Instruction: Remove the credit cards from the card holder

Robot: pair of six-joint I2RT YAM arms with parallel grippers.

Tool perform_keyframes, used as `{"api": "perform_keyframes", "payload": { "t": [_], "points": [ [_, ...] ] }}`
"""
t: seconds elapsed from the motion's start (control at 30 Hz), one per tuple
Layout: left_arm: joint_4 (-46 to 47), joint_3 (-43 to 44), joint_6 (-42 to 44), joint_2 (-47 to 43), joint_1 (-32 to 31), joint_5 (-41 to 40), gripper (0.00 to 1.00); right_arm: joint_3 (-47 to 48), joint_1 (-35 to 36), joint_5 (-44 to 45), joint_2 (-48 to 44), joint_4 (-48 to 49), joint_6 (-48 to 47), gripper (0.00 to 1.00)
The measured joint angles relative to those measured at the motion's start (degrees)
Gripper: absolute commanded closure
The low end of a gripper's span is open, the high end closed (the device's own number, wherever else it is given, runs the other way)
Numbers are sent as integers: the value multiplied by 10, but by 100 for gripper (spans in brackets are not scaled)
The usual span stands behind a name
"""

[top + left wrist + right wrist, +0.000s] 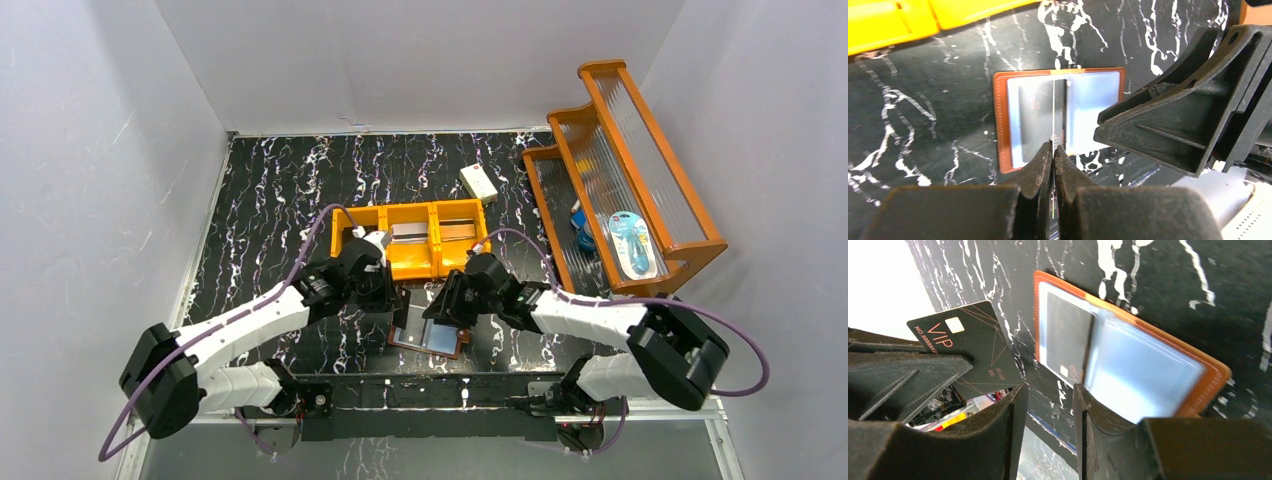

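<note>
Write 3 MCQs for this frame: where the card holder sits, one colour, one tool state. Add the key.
1. The open card holder lies:
A. on the wooden rack
B. on the table, in front of the orange tray
C. on top of the white box

2. The card pinched in the left tool is:
A. black
B. white
C. orange

3. The right tool is:
A. shut on a card
B. shut on the card holder
C. open, holding nothing

Key:
1 B: the top view shows it flat on the marbled surface, between the tray and the arm bases.
2 A: the right wrist view shows a black card marked VIP.
3 C: its fingers stand apart with only the table between them.
</note>
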Motion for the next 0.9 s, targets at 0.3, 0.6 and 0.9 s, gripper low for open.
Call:
{"api": "perform_keyframes", "payload": {
  "t": [0.3, 0.6, 0.9],
  "points": [
    [-73, -6, -7, -100, 8, -113, 100, 61, 8, -26, 121, 10, -5, 56],
    [-89, -13, 0, -130, 9, -150, 100, 59, 9, -21, 132, -19, 3, 51],
    [-90, 7, 99, -117, 9, -159, 100, 52, 9, -17, 47, -12, -27, 49]
  ]
}}
